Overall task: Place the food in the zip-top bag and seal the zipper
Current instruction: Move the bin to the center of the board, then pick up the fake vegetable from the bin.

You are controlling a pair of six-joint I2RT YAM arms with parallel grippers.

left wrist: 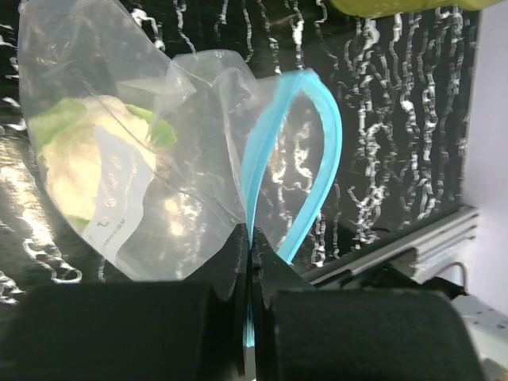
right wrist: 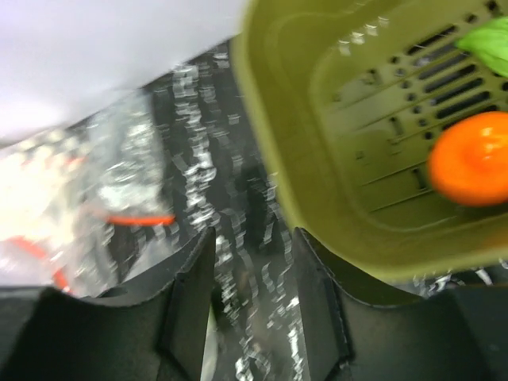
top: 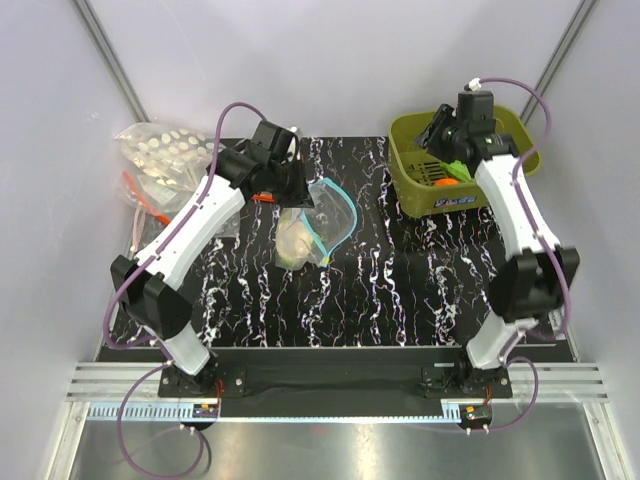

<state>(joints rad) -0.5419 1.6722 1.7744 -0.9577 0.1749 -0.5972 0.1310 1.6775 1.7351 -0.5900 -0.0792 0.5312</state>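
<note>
The zip-top bag [top: 322, 222] lies mid-table, its mouth spread into a loop by the teal zipper [top: 343, 213]. My left gripper [top: 298, 195] is shut on the zipper [left wrist: 327, 135] at one end of the mouth, as the left wrist view shows at its jaws [left wrist: 252, 238]. Inside the bag [left wrist: 182, 159] sits a pale cream piece of food with green on it [left wrist: 83, 159]. My right gripper [top: 432, 140] hovers over the olive basket's left rim, open and empty [right wrist: 254, 238]. In the basket lie an orange piece [right wrist: 472, 159] and a green piece [right wrist: 488, 36].
The olive basket [top: 408, 170] stands at the back right. At the back left lie a clear bag of white round pieces [top: 165, 150] and a clear bag with a red-orange strip [right wrist: 139, 220]. White walls close in on both sides.
</note>
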